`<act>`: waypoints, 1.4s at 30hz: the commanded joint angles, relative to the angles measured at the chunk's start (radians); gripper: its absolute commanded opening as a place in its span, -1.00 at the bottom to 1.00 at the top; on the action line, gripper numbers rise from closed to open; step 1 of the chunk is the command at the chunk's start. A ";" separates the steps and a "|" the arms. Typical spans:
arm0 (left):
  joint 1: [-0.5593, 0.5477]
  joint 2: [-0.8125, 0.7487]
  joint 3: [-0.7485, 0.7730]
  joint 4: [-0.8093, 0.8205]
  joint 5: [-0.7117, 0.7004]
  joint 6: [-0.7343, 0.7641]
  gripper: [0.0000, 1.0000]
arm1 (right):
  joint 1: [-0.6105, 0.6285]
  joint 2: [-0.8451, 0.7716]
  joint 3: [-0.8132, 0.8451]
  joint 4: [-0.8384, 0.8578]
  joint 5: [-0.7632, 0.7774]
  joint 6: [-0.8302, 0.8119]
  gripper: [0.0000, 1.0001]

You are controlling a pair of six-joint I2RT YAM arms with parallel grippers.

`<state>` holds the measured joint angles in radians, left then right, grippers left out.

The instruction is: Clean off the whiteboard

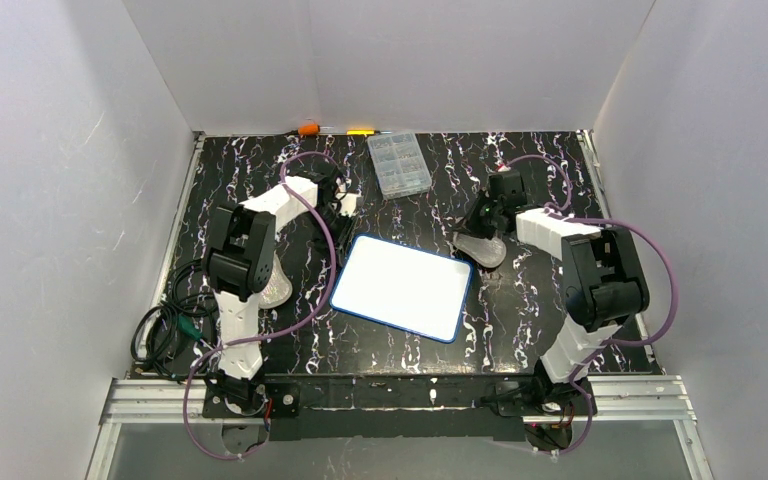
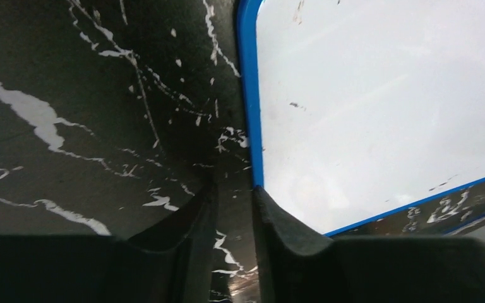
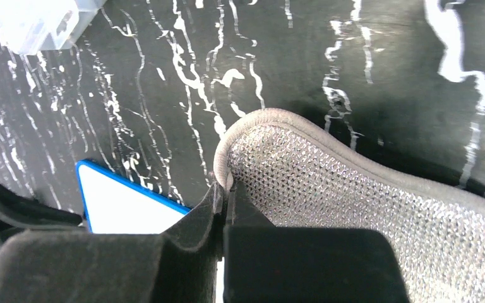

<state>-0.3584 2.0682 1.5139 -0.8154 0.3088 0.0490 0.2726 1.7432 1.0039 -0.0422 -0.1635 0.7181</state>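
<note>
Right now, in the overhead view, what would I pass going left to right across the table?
From the left: black cable bundle → left arm → whiteboard → grey mesh pad → right arm.

1. Left arm point(image 1: 260, 240): elbow raised, forearm reaching forward and inward.
2. Left gripper point(image 2: 233, 202): pointed down, jaws narrowly apart, nothing between them.
3. Right arm point(image 1: 600, 270): elbow raised, forearm reaching forward and inward.
4. Right gripper point(image 3: 226, 189): jaws closed on the rim of a grey mesh pad point(image 3: 353, 208).
</note>
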 commanded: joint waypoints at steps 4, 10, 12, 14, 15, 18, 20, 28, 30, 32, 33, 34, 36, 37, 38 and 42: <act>-0.050 -0.227 -0.091 -0.090 -0.111 0.191 0.06 | -0.005 -0.033 0.001 -0.102 0.127 -0.072 -0.97; -0.217 -0.395 -0.316 -0.060 -0.235 0.343 0.36 | 0.006 -0.066 -0.007 -0.073 0.107 -0.053 0.27; -0.274 -0.421 -0.370 -0.030 -0.272 0.359 0.37 | 0.008 -0.091 0.011 -0.083 0.104 -0.063 0.58; -0.327 -0.446 -0.427 0.020 -0.314 0.381 0.38 | 0.019 -0.109 0.045 -0.113 0.100 -0.087 0.66; -0.353 -0.455 -0.453 0.052 -0.344 0.393 0.38 | 0.030 -0.114 0.063 -0.127 0.104 -0.100 0.68; -0.423 -0.469 -0.515 0.142 -0.400 0.430 0.39 | 0.070 -0.100 0.124 -0.169 0.099 -0.145 0.70; -0.459 -0.473 -0.549 0.207 -0.437 0.452 0.39 | 0.103 -0.068 0.165 -0.186 0.080 -0.175 0.70; -0.484 -0.387 -0.543 0.338 -0.588 0.451 0.35 | 0.263 0.150 0.353 -0.309 0.091 -0.293 0.71; -0.469 -0.372 -0.529 0.349 -0.606 0.428 0.33 | 0.266 0.164 0.338 -0.296 0.095 -0.286 0.71; -0.435 -0.359 -0.506 0.339 -0.596 0.400 0.31 | 0.263 0.165 0.311 -0.288 0.112 -0.282 0.71; -0.413 -0.353 -0.495 0.332 -0.585 0.386 0.31 | 0.262 0.165 0.297 -0.283 0.110 -0.282 0.71; -0.392 -0.349 -0.484 0.327 -0.572 0.375 0.31 | 0.259 0.165 0.283 -0.280 0.109 -0.281 0.71; -0.350 -0.335 -0.464 0.318 -0.551 0.355 0.30 | 0.258 0.158 0.247 -0.265 0.099 -0.266 0.70; -0.331 -0.326 -0.449 0.310 -0.543 0.345 0.30 | 0.257 0.151 0.223 -0.250 0.091 -0.255 0.69; -0.312 -0.314 -0.435 0.302 -0.536 0.333 0.30 | 0.257 0.141 0.197 -0.219 0.081 -0.239 0.69; -0.261 -0.257 -0.367 0.275 -0.500 0.285 0.29 | 0.258 0.083 0.050 -0.123 0.029 -0.146 0.64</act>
<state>-0.6640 1.7504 1.0927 -0.5274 -0.2390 0.4034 0.5266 1.8717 1.1862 -0.2028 -0.0837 0.4850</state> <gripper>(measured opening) 0.649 0.830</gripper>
